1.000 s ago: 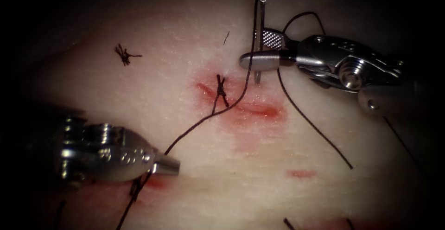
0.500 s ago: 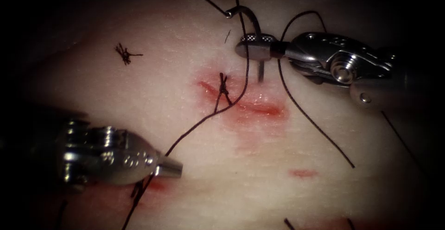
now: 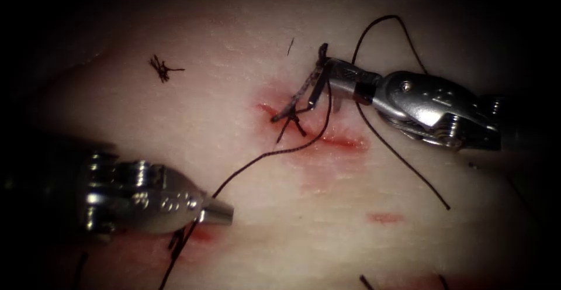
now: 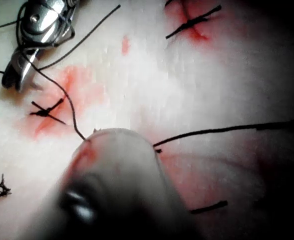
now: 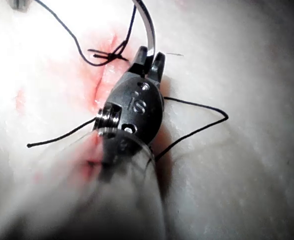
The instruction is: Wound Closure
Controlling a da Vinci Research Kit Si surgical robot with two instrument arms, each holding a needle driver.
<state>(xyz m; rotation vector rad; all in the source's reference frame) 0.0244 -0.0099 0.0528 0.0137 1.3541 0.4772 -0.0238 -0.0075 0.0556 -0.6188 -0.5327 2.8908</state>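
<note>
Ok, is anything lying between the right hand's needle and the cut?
Yes. The right hand grips the needle just above the cut. A tied stitch sits under it, and thread held by the left hand crosses there.

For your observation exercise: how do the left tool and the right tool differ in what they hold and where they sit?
The left tool holds the thread; the right tool holds the needle, which reaches the stitch. The left tool sits far left of the cut; the right tool's tip is close to it. Both have shut jaws.
</note>
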